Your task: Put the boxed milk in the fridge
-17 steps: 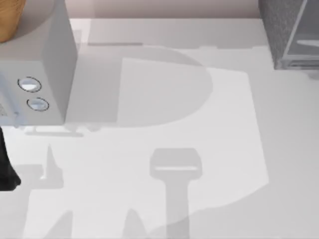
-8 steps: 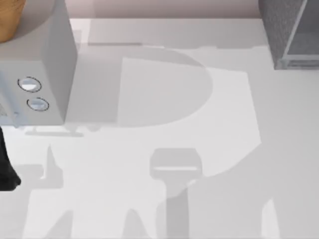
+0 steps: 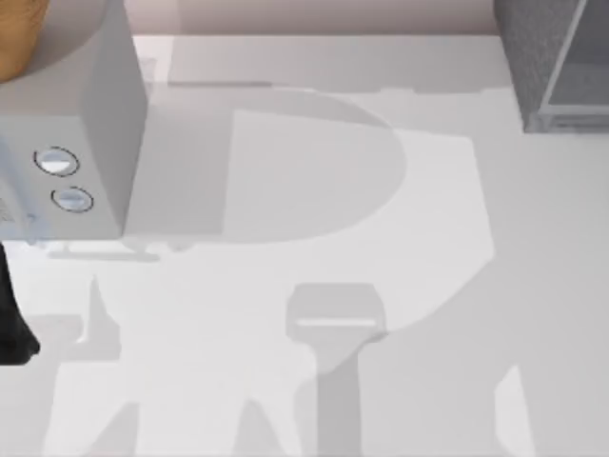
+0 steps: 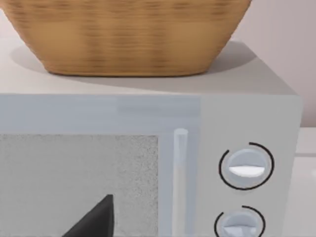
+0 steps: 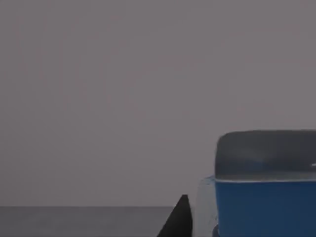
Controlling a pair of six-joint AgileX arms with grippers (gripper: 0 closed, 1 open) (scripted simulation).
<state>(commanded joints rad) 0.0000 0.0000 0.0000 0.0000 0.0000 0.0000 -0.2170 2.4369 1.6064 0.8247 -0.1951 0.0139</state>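
1. A white table (image 3: 314,400) lies under broad grey shadows in the top view, with an appliance at each far corner.
2. The fridge (image 3: 528,48), a dark grey speckled cabinet with a pale door panel (image 3: 582,88), stands at the table's far right corner, cut off by the frame.
3. A light grey box (image 3: 95,124) with two round dials (image 3: 55,162) stands at the far left, and a woven basket (image 3: 14,38) rests on its roof.
4. The left arm (image 3: 11,314) shows as a dark shape at the table's left edge, just in front of the light grey box.
5. The left wrist view faces the front of that box (image 4: 247,113): the speckled door window (image 4: 74,173), a slim upright handle (image 4: 180,182), the dials (image 4: 245,168) and the basket (image 4: 128,34) above.
6. The left tool (image 4: 94,222) shows as a dark tip before the window; whether it is released or clenched cannot be told.
7. The boxed milk (image 5: 264,207) sits close to the right wrist camera, its blue upper half and shaded top showing against a plain grey backdrop.
8. The right tool (image 5: 178,219) shows as a dark tip just beside the carton; whether it grasps the carton cannot be told.
9. Where the carton is on the table cannot be told.
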